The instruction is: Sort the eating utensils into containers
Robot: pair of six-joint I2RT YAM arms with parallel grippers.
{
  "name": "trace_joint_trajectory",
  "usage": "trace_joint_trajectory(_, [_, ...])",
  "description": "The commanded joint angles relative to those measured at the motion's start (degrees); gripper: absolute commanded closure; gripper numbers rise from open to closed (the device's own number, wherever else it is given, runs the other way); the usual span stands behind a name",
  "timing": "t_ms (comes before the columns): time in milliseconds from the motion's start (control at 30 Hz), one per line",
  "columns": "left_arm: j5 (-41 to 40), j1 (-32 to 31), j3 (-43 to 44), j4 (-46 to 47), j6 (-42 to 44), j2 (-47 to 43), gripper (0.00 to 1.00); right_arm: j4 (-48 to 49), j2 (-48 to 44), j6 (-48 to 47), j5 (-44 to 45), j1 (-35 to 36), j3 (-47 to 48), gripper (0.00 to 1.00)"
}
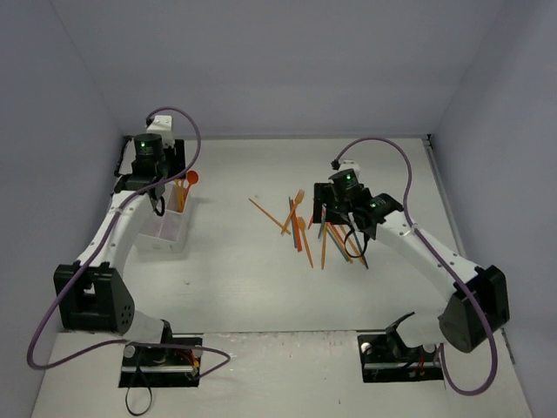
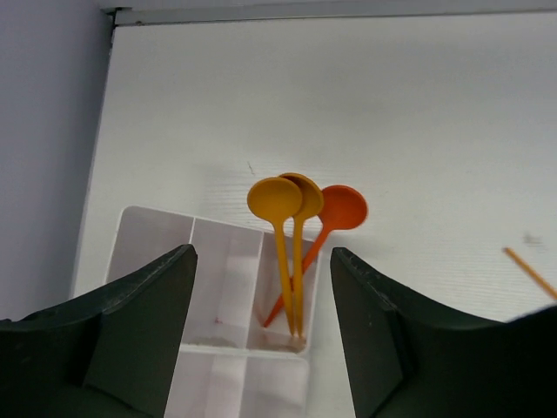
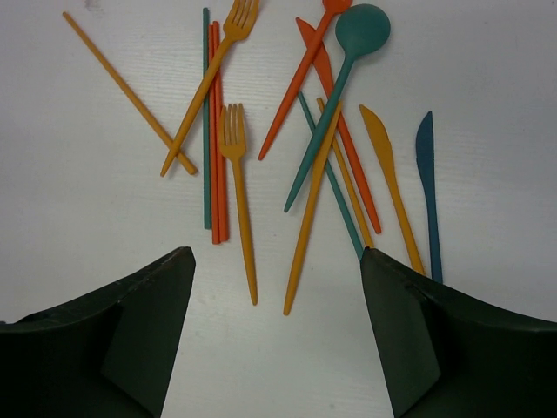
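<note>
Sorting table, both arms at work: the left arm over the box, the right arm over the loose utensils.

The left gripper [image 2: 261, 261] hangs above the small white translucent plastic compartment box [image 2: 157, 219], its fingers well apart and holding nothing. Below it, two slim yellow-orange plastic spoons [image 2: 275, 198] and one deeper orange plastic spoon [image 2: 343, 207] lean bowl-up in a corner compartment at the far end. Well to the right, the right gripper [image 3: 277, 261] hovers with fingers spread wide and empty over the scattered pile on the white table [image 3: 70, 226]: a teal plastic spoon [image 3: 361, 30], orange forks [image 3: 232, 139], a teal knife [image 3: 425, 148], an orange knife [image 3: 380, 144], and crossed orange, red and teal sticks [image 3: 213, 131].
</note>
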Motion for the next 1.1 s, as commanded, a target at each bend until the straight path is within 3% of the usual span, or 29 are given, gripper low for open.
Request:
trace_joint_trajectory(0, [2.2,-3.6,2.6,-9.1,-9.7,-6.3,0.4,1.9,6.6,5.3,4.8,-1.9,5.9,0.39])
trace_joint_trajectory(167, [0.8,-11.5,0.3,-15.1,-9.2,-11.4,0.39,2.1,17.8,6.0,4.4,-5.2,10.5,0.48])
trace_joint_trajectory(333, [2.3,-14.8,-2.9,-18.3,-11.7,-17.3,0.34,2.7,26.2,5.7,3.9,-7.1,14.9,0.56])
trace_joint_trajectory(633, [3.1,-15.4,-7.1,-21.8,-14.9,-24.7,0.29,3.6,34.3,6.3,4.4,-9.8,21.1,0.71])
trace_joint_trajectory(1067, [3.8,-15.4,-8.3,-21.9,-15.7,-24.5,0.29,3.9,40.0,6.7,2.8,-11.1,23.2,0.81])
